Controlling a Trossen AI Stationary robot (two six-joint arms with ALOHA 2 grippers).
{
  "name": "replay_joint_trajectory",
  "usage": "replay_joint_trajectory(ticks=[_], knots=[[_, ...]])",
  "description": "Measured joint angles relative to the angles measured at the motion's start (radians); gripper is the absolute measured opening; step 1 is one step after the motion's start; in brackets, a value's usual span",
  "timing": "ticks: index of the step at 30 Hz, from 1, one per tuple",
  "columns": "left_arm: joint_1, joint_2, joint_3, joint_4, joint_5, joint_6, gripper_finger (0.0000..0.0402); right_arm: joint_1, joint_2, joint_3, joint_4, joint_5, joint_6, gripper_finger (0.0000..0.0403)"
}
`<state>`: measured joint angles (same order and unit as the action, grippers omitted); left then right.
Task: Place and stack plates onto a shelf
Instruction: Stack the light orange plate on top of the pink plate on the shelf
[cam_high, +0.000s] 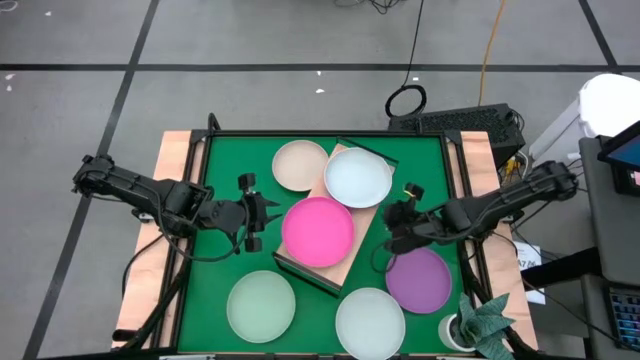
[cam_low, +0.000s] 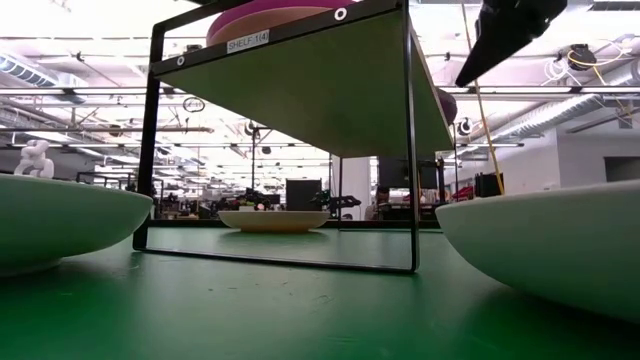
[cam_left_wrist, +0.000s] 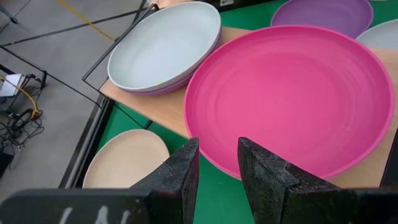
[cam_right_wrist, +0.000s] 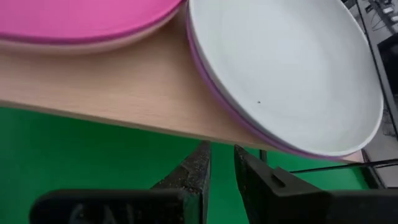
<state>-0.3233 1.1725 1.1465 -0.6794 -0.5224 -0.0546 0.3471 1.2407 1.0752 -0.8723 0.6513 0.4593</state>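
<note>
The wooden shelf (cam_high: 352, 252) stands askew at mid-table. On it lie a magenta plate (cam_high: 318, 231) and a whitish blue plate (cam_high: 358, 177); the latter rests on a purple plate whose rim (cam_left_wrist: 163, 89) shows beneath it. A cream plate (cam_high: 300, 165), a purple plate (cam_high: 418, 279), a pale mint plate (cam_high: 261, 305) and a whitish plate (cam_high: 370, 321) lie on the green mat. My left gripper (cam_high: 268, 212) (cam_left_wrist: 217, 158) hovers just left of the magenta plate, fingers narrowly open and holding nothing. My right gripper (cam_high: 392, 228) (cam_right_wrist: 222, 160) hangs right of the shelf, narrowly open, holding nothing.
The shelf's thin dark frame (cam_low: 410, 140) stands on the mat, with room beneath the board. A small potted plant (cam_high: 482, 325) sits at the table's near right corner. Bare green mat (cam_high: 225, 165) lies along the left side.
</note>
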Motion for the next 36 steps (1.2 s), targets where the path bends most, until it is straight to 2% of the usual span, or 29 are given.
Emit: replay_joint_trajectory(ticks=[6, 10, 15, 29, 36], knots=[[0.000, 0.000, 0.000, -0.016, 0.000, -0.012, 0.0118, 0.037, -0.021, 0.000, 0.000, -0.002, 0.043, 0.0057], [0.000, 0.000, -0.016, -0.022, 0.000, -0.019, 0.0118, 0.054, -0.020, 0.000, 0.000, -0.052, 0.045, 0.0057], [0.019, 0.000, -0.075, -0.022, -0.002, 0.049, 0.0118, 0.075, -0.020, 0.000, 0.000, -0.087, 0.046, 0.0057], [0.160, 0.000, -0.164, -0.026, -0.002, 0.114, 0.0118, 0.112, -0.020, 0.000, -0.001, -0.134, 0.106, 0.0057], [0.233, 0.000, -0.236, -0.048, -0.026, 0.221, 0.0118, 0.133, -0.020, 0.000, -0.001, -0.134, 0.138, 0.0057]])
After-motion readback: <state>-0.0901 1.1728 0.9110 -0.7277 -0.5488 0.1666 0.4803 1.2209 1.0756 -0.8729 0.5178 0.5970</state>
